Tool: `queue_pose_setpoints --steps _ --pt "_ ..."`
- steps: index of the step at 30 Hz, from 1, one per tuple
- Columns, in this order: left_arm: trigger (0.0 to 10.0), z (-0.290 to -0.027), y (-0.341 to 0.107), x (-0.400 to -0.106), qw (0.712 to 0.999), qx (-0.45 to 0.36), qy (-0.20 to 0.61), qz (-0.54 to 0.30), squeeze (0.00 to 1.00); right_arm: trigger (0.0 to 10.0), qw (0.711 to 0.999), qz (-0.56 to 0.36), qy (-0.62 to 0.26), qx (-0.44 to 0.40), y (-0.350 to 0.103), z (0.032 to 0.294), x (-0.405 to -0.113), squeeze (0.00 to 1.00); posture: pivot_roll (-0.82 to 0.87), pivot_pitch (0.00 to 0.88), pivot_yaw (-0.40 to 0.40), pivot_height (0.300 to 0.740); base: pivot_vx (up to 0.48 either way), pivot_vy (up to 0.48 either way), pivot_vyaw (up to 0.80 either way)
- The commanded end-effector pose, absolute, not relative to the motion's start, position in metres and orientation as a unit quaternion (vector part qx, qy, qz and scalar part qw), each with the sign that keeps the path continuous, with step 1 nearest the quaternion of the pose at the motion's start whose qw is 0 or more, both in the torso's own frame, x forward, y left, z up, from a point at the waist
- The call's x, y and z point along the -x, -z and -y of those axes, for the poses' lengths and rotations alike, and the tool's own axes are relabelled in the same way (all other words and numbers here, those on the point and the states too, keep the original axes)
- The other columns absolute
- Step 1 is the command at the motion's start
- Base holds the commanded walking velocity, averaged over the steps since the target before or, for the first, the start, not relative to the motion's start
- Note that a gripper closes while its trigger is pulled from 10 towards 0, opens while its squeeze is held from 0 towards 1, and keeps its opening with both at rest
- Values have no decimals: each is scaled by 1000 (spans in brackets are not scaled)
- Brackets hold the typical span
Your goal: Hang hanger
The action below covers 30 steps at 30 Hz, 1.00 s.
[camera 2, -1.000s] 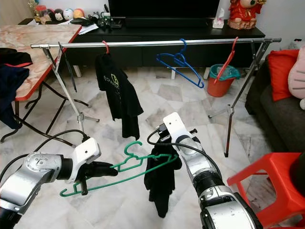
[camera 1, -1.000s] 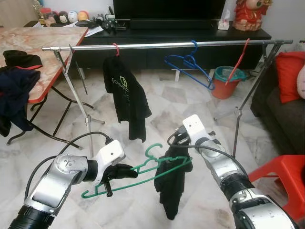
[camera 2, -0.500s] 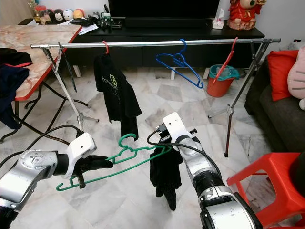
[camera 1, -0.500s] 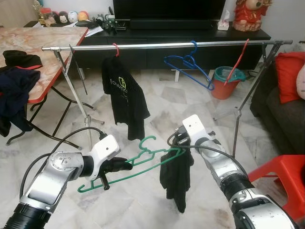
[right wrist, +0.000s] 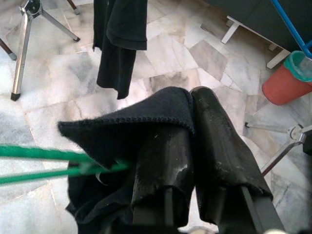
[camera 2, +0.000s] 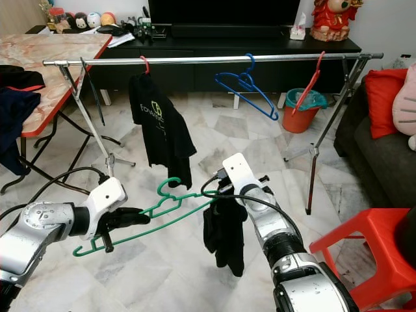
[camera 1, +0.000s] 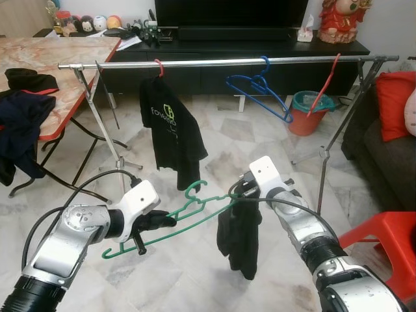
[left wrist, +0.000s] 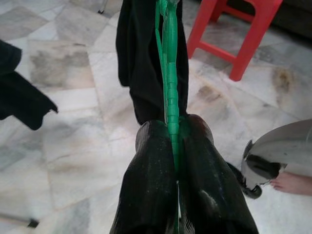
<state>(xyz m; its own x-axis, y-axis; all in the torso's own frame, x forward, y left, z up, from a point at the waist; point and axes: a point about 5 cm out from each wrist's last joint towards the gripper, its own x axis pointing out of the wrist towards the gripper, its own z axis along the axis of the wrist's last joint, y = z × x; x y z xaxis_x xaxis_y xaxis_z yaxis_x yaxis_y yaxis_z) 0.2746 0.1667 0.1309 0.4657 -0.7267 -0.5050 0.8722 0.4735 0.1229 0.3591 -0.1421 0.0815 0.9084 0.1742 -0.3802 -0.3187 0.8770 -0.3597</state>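
The green hanger [camera 1: 170, 220] lies low in front of the robot, well below and short of the metal rail [camera 1: 221, 62] that spans the room ahead. Its long axis runs almost level between the two arms, rising slightly toward the right, with the hook [camera 1: 194, 189] standing up near the middle and opening toward the right.

The left gripper [left wrist: 171, 146] is clenched on the hanger's left arm; the wrist view shows the green bar pinched between both black fingers [left wrist: 151, 195]. The right gripper [right wrist: 192, 122] is closed on a fold of the black garment [camera 1: 239, 234] where it drapes over the hanger's right end. It probably pins cloth against the bar, though the fabric hides the contact.

The garment hangs bunched from that right end, not spread across both shoulders.

On the rail, a bare stretch sits between the black printed shirt [camera 1: 170, 130] and the blue hanger [camera 1: 260, 91], straight ahead of the hook. The coming move turns on lifting the hook up and forward over that stretch; both arms are about equally placed.
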Motion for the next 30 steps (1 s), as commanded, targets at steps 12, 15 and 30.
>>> queue_pose_setpoints --steps 12,15,30 --pt "10000 -147 -126 -289 858 -196 443 -168 0 10000 955 -155 -148 207 -87 125 -360 0 -87 0 -28 740 0 0 0" --pt "10000 -146 -124 -292 865 -204 426 -168 0 10000 955 -153 -151 205 -88 122 -360 0 -88 0 -29 740 0 0 0" --pt "10000 -145 -110 -305 882 -242 358 -188 0 10000 956 -149 -153 201 -91 112 -359 0 -91 0 -24 740 0 0 0"
